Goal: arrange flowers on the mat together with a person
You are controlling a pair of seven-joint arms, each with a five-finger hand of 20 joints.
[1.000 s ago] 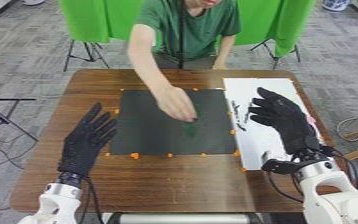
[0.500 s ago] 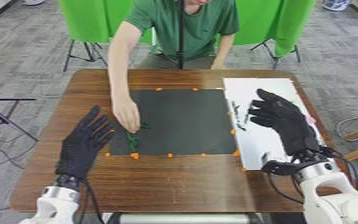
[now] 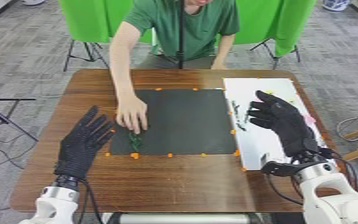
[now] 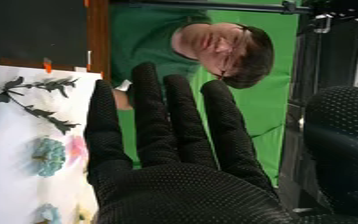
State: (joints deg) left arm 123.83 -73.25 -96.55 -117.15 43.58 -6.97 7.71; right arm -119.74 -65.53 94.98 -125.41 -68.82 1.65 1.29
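Right robot hand (image 3: 289,125) hovers near two blue flowers (image 4: 47,157), one pink (image 4: 77,149).

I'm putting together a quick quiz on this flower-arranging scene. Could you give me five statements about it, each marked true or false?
1. The person's hand is at the green sprig on the dark mat. True.
2. The green sprig lies at the mat's right edge, as the head view shows it. False: it lies towards the left edge.
3. On the white sheet, a blue flower lies beside a pink flower. True.
4. The robot's right hand grips the pink flower. False: its fingers are extended and it holds nothing.
5. The robot's left hand is empty. True.
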